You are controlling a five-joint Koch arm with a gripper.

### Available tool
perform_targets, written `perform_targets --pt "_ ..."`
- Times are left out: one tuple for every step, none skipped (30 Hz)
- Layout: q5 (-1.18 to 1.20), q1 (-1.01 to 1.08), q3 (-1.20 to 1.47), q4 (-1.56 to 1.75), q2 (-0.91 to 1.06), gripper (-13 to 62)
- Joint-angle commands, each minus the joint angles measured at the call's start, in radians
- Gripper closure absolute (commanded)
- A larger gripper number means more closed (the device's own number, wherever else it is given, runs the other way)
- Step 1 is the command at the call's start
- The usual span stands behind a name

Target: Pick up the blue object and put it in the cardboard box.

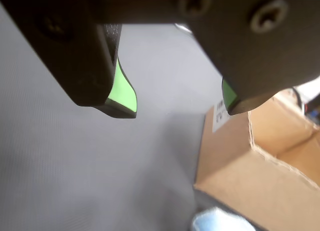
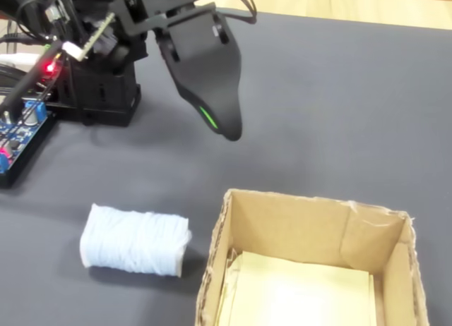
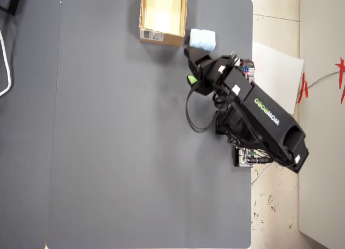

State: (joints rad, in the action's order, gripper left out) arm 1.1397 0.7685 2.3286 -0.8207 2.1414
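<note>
The fingers [image 1: 180,108] are spread with nothing between them: in the wrist view the two black tips with their green inner pads hang well apart, only grey surface [image 1: 75,171] showing in the gap. In the fixed view they hover clear of the mat, above and to the right of the blue object [image 2: 134,240], which lies on its side on the surface just to the left of the cardboard box [image 2: 219,255], near it but not touching. The overhead view shows the same pairing at the far end of the surface, the blue object [image 3: 202,40] just right of the box [image 3: 141,14], whose white label faces the arm. The box is open at the top and seems to hold nothing but its pale lining. I judge the task to be at its first step, the approach; nothing is grasped yet. The next move calls for swinging the fingers over the soft roll, lowering them around it with the gap kept wide, and closing gently. The box wall stands close by, so the descent should keep clear of that edge.
</note>
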Motion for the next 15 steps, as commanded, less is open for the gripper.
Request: perform_targets --pt "-0.006 0.018 -0.097 -0.037 -0.003 16.4" --pt "-0.006 0.035 -0.123 -0.074 -0.012 16.4" --pt "-0.006 0.054 -0.143 -0.097 -0.025 16.4" --pt "-0.005 0.067 -0.155 -0.109 -0.031 16.4" --pt "-0.006 0.078 -0.166 -0.121 -0.038 16.4" --pt "-0.005 0.089 -0.176 -0.13 -0.052 16.4" --pt "-0.005 0.101 -0.183 -0.135 -0.061 16.4" --pt "-0.005 0.114 -0.192 -0.138 -0.075 16.4" --pt "-0.003 0.126 -0.201 -0.14 -0.087 16.4" --pt "-0.002 0.153 -0.225 -0.144 -0.12 16.5" --pt "-0.002 0.167 -0.239 -0.146 -0.14 16.5" --pt "-0.002 0.176 -0.249 -0.146 -0.158 16.5" --pt "-0.002 0.187 -0.258 -0.146 -0.17 16.5" --pt "0.0 0.196 -0.268 -0.146 -0.187 16.5" --pt "0.0 0.202 -0.279 -0.146 -0.199 16.5"
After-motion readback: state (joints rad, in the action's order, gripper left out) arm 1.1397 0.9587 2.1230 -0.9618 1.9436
